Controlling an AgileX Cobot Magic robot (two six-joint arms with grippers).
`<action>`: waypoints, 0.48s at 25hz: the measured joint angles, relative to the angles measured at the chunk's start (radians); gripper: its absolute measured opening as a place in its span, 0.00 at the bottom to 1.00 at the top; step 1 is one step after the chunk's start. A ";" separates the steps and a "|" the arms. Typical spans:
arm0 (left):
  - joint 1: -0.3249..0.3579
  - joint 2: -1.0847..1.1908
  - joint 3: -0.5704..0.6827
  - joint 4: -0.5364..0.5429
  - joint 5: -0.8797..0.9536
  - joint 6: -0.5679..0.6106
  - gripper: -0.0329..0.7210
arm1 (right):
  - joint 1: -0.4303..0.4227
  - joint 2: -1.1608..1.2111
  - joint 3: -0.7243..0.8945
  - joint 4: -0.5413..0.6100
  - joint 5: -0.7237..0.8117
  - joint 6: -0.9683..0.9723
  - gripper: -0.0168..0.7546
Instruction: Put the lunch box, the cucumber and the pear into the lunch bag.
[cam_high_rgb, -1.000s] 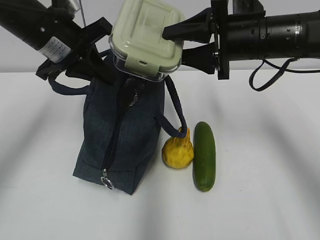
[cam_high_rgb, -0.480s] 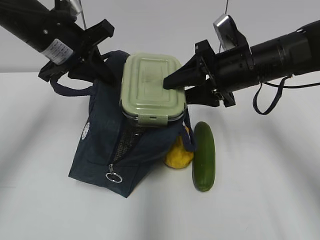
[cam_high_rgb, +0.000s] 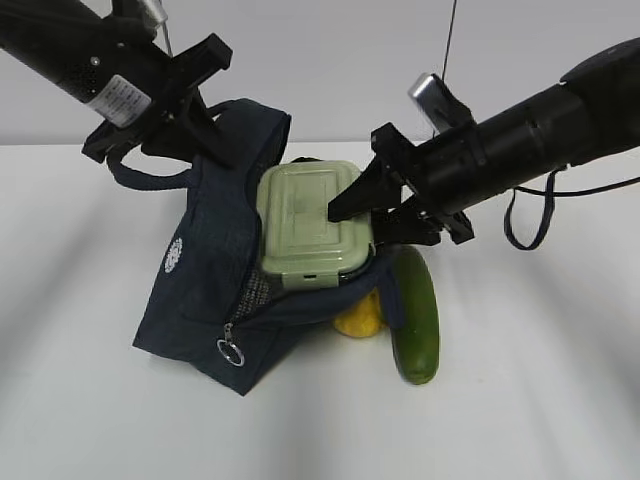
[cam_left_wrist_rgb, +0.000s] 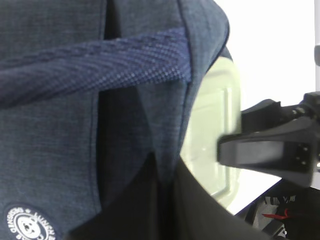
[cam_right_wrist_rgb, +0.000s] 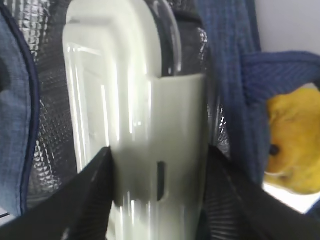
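Observation:
The navy lunch bag (cam_high_rgb: 205, 290) stands on the white table, tilted, with its mouth pulled open. My left gripper (cam_high_rgb: 200, 125) is shut on the bag's upper edge fabric (cam_left_wrist_rgb: 125, 125) and holds it up. My right gripper (cam_high_rgb: 350, 210) is shut on the lunch box (cam_high_rgb: 310, 225), whose sage-green lid faces up, and holds it partway inside the bag's opening. In the right wrist view the box (cam_right_wrist_rgb: 130, 125) sits between my fingers against the silver lining. The yellow pear (cam_high_rgb: 360, 320) lies behind the bag's lower edge, also in the right wrist view (cam_right_wrist_rgb: 292, 145). The dark green cucumber (cam_high_rgb: 415, 320) lies right of it.
The bag's zipper ring pull (cam_high_rgb: 231, 352) hangs at the front lower corner. One bag handle (cam_high_rgb: 150, 178) loops out to the left. A black cable (cam_high_rgb: 525, 215) hangs under the right arm. White table (cam_high_rgb: 540, 400) surrounds the objects.
My right gripper has lowered the lunch box from above the bag down into its open mouth. The bag has tilted and spread, partly covering the pear. The left gripper has kept its hold.

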 joint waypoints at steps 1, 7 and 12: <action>0.000 0.000 0.000 -0.001 0.000 0.001 0.05 | 0.013 0.015 -0.017 0.000 0.000 0.010 0.50; 0.000 0.000 0.000 -0.015 -0.008 0.019 0.05 | 0.076 0.085 -0.167 -0.008 0.000 0.112 0.50; 0.000 0.000 0.000 -0.017 -0.007 0.033 0.05 | 0.126 0.168 -0.270 -0.013 -0.007 0.170 0.50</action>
